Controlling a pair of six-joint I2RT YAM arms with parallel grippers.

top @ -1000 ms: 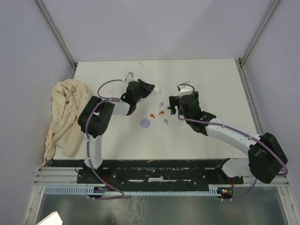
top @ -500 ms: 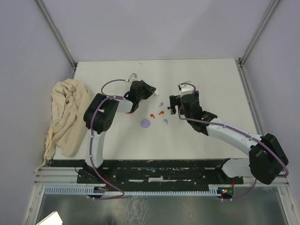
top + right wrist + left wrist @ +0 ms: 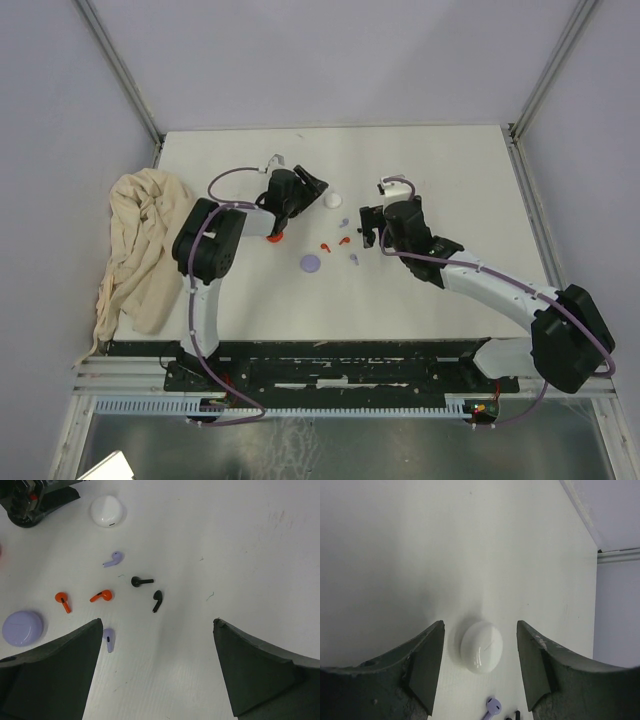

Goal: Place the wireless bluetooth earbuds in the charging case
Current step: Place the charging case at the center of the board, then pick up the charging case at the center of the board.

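The left gripper (image 3: 316, 186) has just let go: its jaws stand apart, with the white case (image 3: 481, 646) loose between them, upper middle of the overhead frame. The right gripper (image 3: 156, 623) gapes wide above the scattered earbuds (image 3: 102, 596); none inserted yet.

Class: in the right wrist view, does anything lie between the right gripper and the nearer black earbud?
Nothing visible. Only bare table lies between the open right gripper and the black earbud; a lilac earbud sits aside, by one finger.
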